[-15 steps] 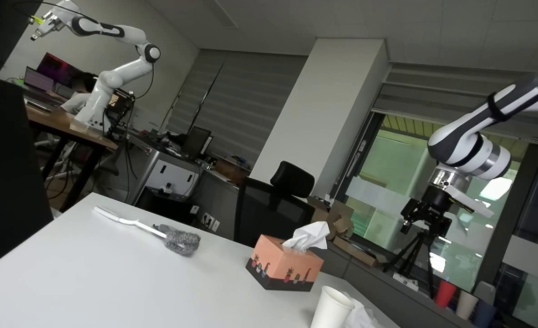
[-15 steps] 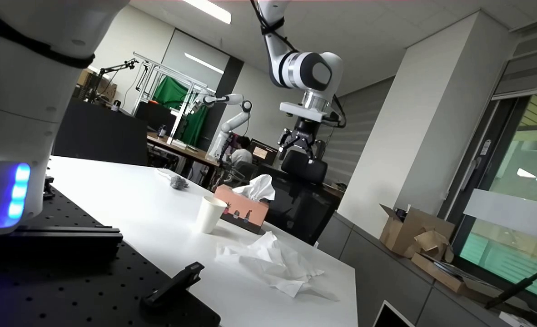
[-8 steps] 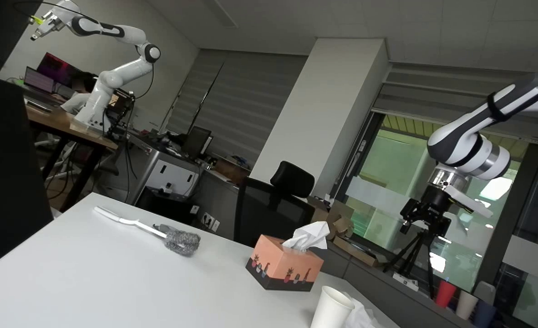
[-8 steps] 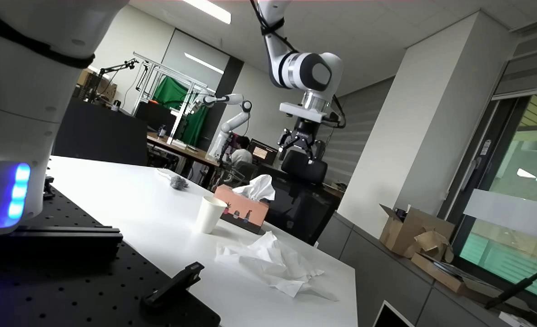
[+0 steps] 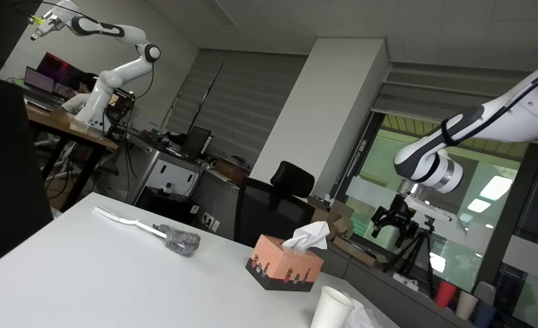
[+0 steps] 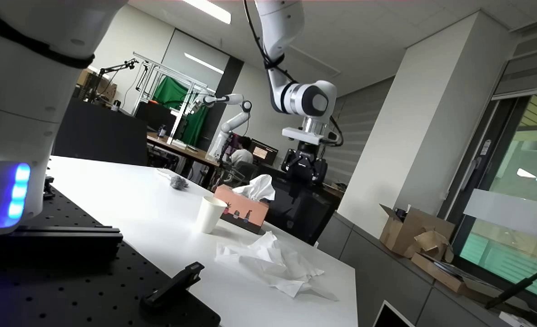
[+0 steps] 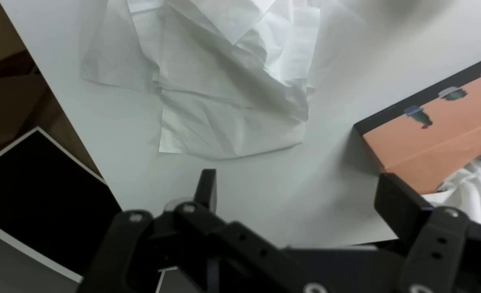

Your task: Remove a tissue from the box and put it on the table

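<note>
Target tissue [image 6: 256, 186]: white tuft standing out of the top of the box [image 5: 287, 271], below the claw [image 7: 299, 187] and off past its right-hand jaw as the wrist view shows it; not yet removed. The raised tuft presumably serves as the grip point. Jaws wide apart, nothing between them, touching neither box nor tuft; probably held high and spread so the claw can straddle the tuft without pressing the box. Below the claw, the table [image 5: 128, 278] carries everything. Loose tissue [image 7: 228, 97] lies crumpled on it, beneath and ahead of the claw in the wrist view; may mark the drop area, though cannot tell whether it counts for this run. Paper cup [image 6: 210, 215] upright, lower than the claw, near the box; scrubbing brush [image 5: 182, 241] lying flat, well apart from the claw, past the box; both look incidental. Count: one box, one tuft, one heap of loose tissue (folds overlap, sheet number uncertain), one paper cup, one brush, one claw, plus one background arm [image 5: 130, 69] well apart from it
</note>
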Action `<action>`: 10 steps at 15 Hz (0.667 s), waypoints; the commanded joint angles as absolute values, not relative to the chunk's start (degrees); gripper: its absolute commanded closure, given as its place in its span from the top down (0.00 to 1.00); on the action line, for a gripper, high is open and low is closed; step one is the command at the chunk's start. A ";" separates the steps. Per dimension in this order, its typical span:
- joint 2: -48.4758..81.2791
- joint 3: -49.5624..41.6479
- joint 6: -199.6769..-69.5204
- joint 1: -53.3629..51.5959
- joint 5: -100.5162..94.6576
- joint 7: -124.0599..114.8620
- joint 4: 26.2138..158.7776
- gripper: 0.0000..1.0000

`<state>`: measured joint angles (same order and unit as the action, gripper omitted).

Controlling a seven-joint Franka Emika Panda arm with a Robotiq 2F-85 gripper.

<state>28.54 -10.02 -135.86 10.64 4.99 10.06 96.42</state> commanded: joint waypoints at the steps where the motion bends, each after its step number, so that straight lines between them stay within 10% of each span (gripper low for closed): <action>1: 39.10 -9.88 -135.57 10.19 4.34 -1.69 81.96 1.00; 10: 54.09 -8.57 -121.19 9.88 10.37 -26.51 55.23 1.00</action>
<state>48.40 -9.17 -126.91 9.03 8.15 -18.80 66.48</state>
